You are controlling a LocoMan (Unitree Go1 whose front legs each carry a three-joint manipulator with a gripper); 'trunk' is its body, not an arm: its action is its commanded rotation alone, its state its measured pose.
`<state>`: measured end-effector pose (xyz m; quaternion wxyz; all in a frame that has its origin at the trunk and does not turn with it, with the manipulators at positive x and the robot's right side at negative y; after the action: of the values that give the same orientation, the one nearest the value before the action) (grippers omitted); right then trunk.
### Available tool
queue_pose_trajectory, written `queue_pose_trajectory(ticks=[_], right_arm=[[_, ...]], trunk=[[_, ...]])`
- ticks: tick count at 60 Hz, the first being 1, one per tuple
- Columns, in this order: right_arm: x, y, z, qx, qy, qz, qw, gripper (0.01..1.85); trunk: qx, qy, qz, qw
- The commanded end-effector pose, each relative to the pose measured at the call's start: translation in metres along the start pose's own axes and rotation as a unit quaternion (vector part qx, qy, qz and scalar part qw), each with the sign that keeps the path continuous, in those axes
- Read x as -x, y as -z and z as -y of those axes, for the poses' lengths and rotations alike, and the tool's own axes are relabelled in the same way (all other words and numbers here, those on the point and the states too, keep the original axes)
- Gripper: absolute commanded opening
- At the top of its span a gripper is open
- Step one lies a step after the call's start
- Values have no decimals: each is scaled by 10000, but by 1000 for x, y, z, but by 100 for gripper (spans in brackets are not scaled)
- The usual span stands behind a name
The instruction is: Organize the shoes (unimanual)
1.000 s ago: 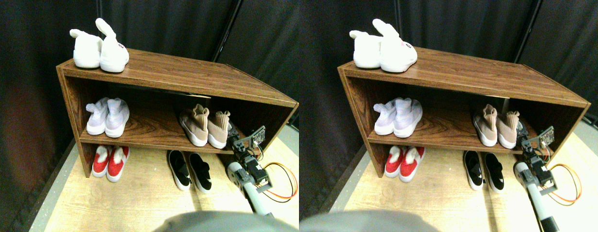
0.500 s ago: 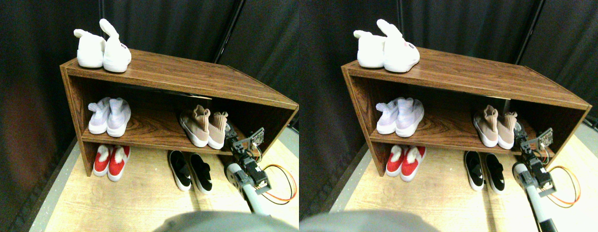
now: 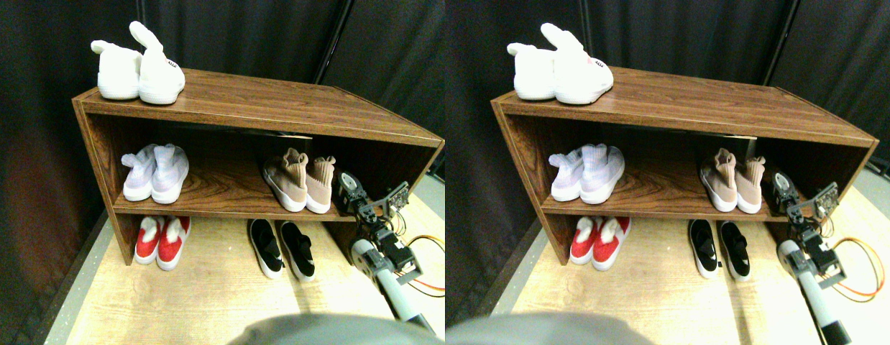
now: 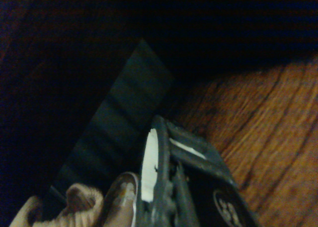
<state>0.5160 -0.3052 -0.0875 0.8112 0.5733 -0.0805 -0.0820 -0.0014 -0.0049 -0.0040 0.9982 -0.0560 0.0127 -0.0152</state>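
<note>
Filling most of your forward view is the wooden shoe rack (image 3: 272, 108), a dark-grain unit with a top board, one middle shelf and open floor space under it, standing on a pale wood floor (image 3: 200, 302) against black curtains (image 3: 236, 36). On the top board, at the far left corner, you have the white pair (image 3: 137, 72), side by side and touching. On the middle shelf the pale lilac pair (image 3: 156, 172) sits at the left end and the tan knit pair (image 3: 300, 181) sits right of centre, collars up, the two shoes pressed together. Under the shelf on the floor, the red pair (image 3: 162, 240) is at the left and the black slip-ons (image 3: 281, 249) are near the middle, just apart from each other. Your right gripper (image 3: 349, 188) is at the right end of the middle shelf, just beside the right tan shoe; whether it touches you cannot tell, and whether the jaws are spread or pressed together you cannot tell either. The wrist view shows a dark jaw frame over shelf wood with a tan collar (image 4: 82, 204) close by.
</note>
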Motion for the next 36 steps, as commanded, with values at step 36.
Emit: queue_pose_trajectory(ticks=[36], right_arm=[[99, -20, -37, 79, -1457, -649, 9872, 6]], trunk=[[85, 82, -107, 9999]])
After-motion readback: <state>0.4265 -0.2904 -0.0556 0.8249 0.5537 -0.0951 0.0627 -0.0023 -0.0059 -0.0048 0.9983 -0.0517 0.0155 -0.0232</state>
